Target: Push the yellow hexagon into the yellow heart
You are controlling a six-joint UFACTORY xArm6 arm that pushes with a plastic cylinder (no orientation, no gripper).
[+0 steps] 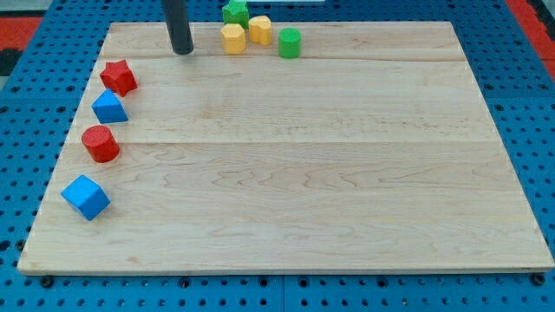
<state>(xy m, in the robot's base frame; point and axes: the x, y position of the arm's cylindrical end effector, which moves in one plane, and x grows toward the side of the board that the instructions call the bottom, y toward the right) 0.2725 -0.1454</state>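
Note:
Two yellow blocks sit near the view's top centre, close together. The left one (232, 38) looks like the yellow hexagon. The right one (260, 29) looks like the yellow heart, just up and to the right of it, touching or nearly so. My tip (182, 50) rests on the board to the left of the hexagon, a short gap away.
A green star (235, 12) sits above the yellow blocks and a green cylinder (290, 42) to their right. Along the view's left edge lie a red star (119, 77), a blue block (109, 107), a red cylinder (101, 144) and a blue cube (86, 198).

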